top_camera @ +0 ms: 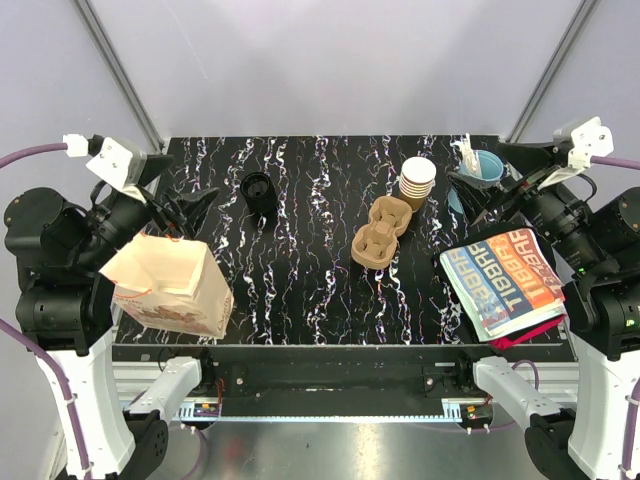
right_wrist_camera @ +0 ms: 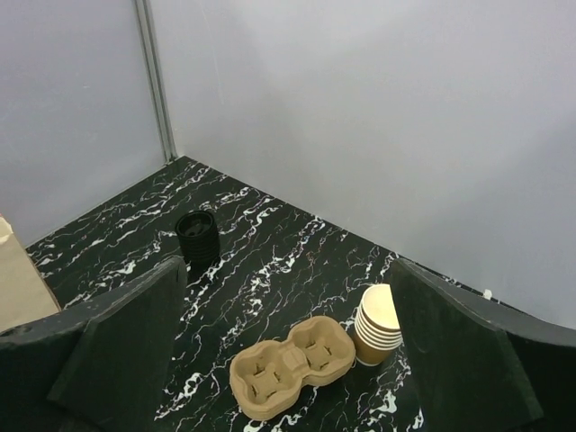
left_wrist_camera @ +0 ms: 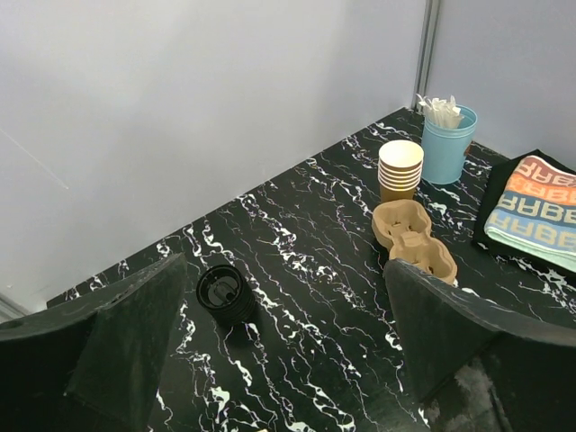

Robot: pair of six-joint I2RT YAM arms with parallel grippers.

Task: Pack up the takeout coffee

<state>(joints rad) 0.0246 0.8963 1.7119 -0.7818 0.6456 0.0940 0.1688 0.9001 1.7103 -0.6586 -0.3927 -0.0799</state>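
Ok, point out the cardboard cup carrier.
In the top view the cardboard cup carrier lies right of centre, just nearer than the stack of paper cups, left of the magazine.

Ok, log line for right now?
left gripper open, empty | right gripper open, empty | cup stack untouched beside carrier | black lids apart

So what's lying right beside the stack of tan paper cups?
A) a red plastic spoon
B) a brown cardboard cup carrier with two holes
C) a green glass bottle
B: the brown cardboard cup carrier with two holes lies right beside the stack of tan paper cups, and no spoon or bottle shows there.
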